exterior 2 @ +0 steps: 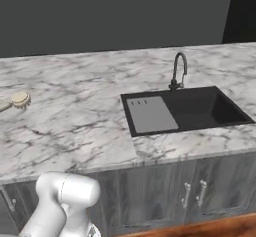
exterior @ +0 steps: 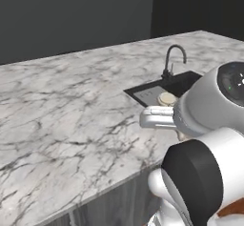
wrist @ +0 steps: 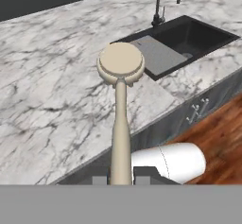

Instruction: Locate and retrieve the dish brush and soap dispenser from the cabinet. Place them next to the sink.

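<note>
Clamped between the two dark finger tips of the gripper (wrist: 121, 176), the dish brush (wrist: 120, 95) runs up the middle of the hand view, thin wooden handle first, its round pale head held above the white marble counter (wrist: 52, 86) and short of the sink (wrist: 189, 38). From the right base view the brush head hangs at the far left, well apart from the basin. So the brush appears to be out of the cabinet and on its way; it is not yet set down beside the sink, and the soap dispenser is likely still to be fetched. The counter is grey-veined marble with a black recessed basin, a grey draining section (exterior 2: 151, 114) and a black gooseneck faucet (exterior 2: 178, 70). Below run grey wood-grain cabinet fronts (exterior 2: 195, 193) with small handles, then a reddish wood floor (wrist: 220, 138); a dark wall (exterior 2: 115, 11) stands behind.
</note>
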### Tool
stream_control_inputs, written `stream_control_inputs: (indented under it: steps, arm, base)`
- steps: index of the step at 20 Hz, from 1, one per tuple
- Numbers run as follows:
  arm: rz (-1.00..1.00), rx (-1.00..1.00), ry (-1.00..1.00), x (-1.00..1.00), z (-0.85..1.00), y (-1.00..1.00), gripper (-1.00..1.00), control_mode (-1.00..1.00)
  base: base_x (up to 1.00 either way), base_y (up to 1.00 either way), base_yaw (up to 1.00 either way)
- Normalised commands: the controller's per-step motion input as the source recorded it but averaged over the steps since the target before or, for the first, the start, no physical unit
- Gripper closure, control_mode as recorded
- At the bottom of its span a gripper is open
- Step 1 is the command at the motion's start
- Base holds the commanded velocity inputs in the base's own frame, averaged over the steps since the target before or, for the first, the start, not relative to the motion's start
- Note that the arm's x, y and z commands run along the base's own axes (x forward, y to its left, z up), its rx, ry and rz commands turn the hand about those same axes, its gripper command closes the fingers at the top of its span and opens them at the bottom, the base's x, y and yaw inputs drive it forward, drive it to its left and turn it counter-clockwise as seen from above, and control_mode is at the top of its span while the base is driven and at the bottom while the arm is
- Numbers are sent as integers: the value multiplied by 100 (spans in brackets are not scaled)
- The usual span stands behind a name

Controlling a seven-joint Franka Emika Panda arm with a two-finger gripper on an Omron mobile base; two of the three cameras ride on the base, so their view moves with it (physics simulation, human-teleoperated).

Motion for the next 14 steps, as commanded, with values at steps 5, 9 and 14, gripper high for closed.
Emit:
stream_control_inputs:
  steps: [5, 9, 14]
  arm:
    - [0, 0, 0, 0, 0, 0, 100, 100]
    - [0, 0, 0, 0, 0, 0, 100, 100]
    - [0, 0, 0, 0, 0, 0, 100, 100]
  base:
    - [68, 5, 24]
    - [64, -12, 29]
    - [25, -40, 20]
